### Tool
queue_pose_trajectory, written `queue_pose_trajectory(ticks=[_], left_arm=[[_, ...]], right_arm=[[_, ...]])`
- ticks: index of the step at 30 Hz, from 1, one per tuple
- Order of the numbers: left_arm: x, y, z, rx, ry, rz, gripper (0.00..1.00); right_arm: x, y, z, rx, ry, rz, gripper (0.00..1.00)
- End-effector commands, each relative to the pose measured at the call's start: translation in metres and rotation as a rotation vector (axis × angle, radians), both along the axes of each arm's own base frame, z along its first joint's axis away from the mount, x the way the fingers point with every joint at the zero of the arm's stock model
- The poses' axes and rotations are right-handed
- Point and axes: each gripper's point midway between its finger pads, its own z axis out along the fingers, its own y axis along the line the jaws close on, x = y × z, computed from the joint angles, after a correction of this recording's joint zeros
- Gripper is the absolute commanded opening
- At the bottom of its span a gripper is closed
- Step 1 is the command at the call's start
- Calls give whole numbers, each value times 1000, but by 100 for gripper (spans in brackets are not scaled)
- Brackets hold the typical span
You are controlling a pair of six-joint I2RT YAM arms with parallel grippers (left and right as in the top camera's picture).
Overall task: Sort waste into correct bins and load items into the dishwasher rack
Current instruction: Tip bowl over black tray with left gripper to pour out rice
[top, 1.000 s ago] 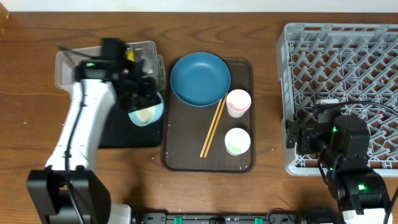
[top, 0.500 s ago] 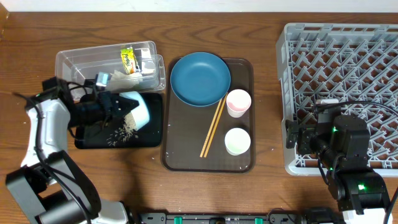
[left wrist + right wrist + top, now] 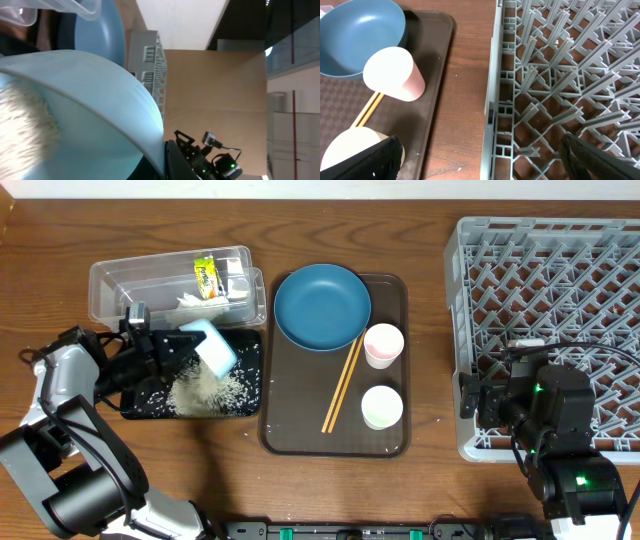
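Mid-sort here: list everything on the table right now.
Clear tub: 1, transparent, far left.
Wrapper: 1, yellow-green, in the tub.
Tissue: white, crumpled, in the tub.
Black tray: 1, in front of the tub.
Rice: white pile, on the black tray.
Light-blue bowl: 1, tipped over the black tray.
Brown tray: 1, centre.
Dark-blue bowl: 1, on the brown tray.
Chopsticks: 1 pair, wooden, on the brown tray.
Pinkish cup: 1, on the brown tray.
White cup: 1, on the brown tray.
Rack: 1, grey, right.
Left gripper: shut on the light-blue bowl.
Right gripper: open, at the rack's edge.
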Motion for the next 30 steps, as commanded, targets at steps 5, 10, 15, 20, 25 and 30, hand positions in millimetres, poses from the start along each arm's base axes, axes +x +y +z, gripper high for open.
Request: queue_pose_trajectory(ticks=[5, 10, 15, 20, 25, 30], left_arm=[[2, 2, 7, -57, -5, 19, 6], [2, 2, 7, -56, -7, 19, 6], [2, 2, 7, -56, -7, 19, 6], [2, 2, 7, -56, -7, 19, 6], [2, 3, 4, -36, -4, 15, 6], [-3, 7, -30, 119, 116, -10, 6]], right_arm=[[2, 3, 10, 12, -21, 4, 99], [1, 3, 10, 12, -19, 4, 99], [1, 3, 10, 12, -19, 5, 99], [1, 3, 10, 12, -19, 4, 99], [1, 3, 10, 12, -18, 4, 99], [1, 3, 10, 12, -19, 5, 99]])
